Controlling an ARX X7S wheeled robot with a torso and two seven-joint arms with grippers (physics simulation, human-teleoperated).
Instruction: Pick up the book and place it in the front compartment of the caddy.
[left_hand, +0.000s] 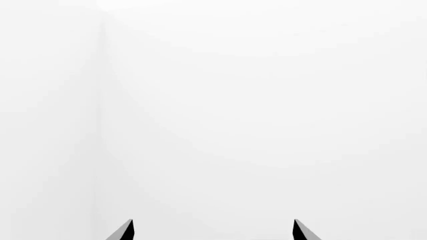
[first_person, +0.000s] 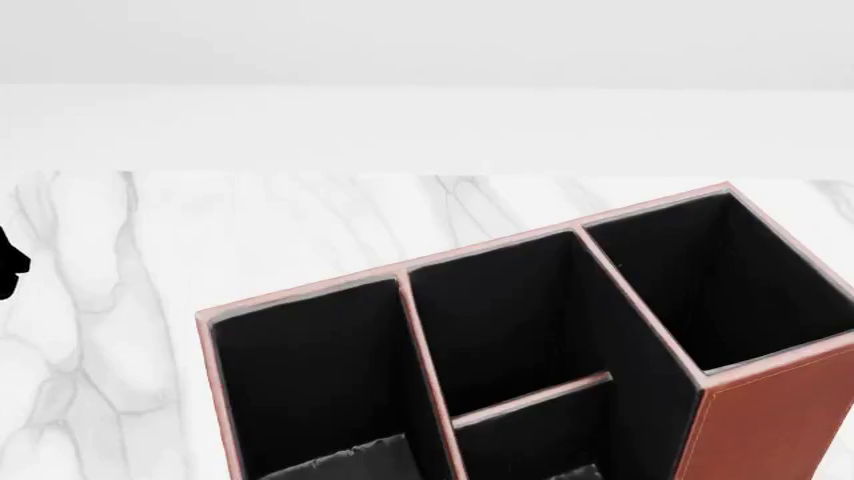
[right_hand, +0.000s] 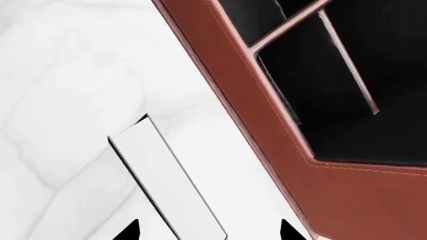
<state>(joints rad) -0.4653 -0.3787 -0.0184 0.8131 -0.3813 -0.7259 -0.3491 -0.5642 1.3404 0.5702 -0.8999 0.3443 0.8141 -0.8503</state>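
White marble tabletop (first_person: 120, 300) with grey veining fills the head view under a plain white wall. I see the caddy (first_person: 767, 420) at lower right, three black-lined columns, reddish-brown leather with pale stitching; no readable writing anywhere. Its front compartment (first_person: 534, 440) sits below the low cross divider, at the bottom edge. In the right wrist view the book (right_hand: 170, 182) shows its white page edge, long axis running diagonally from frame centre-left to the bottom, just beside the caddy's wall. The right gripper (right_hand: 208, 231) has tips spread, straddling the book's lower end; contact I cannot tell. The left gripper (left_hand: 213, 231) is parted, facing blank white.
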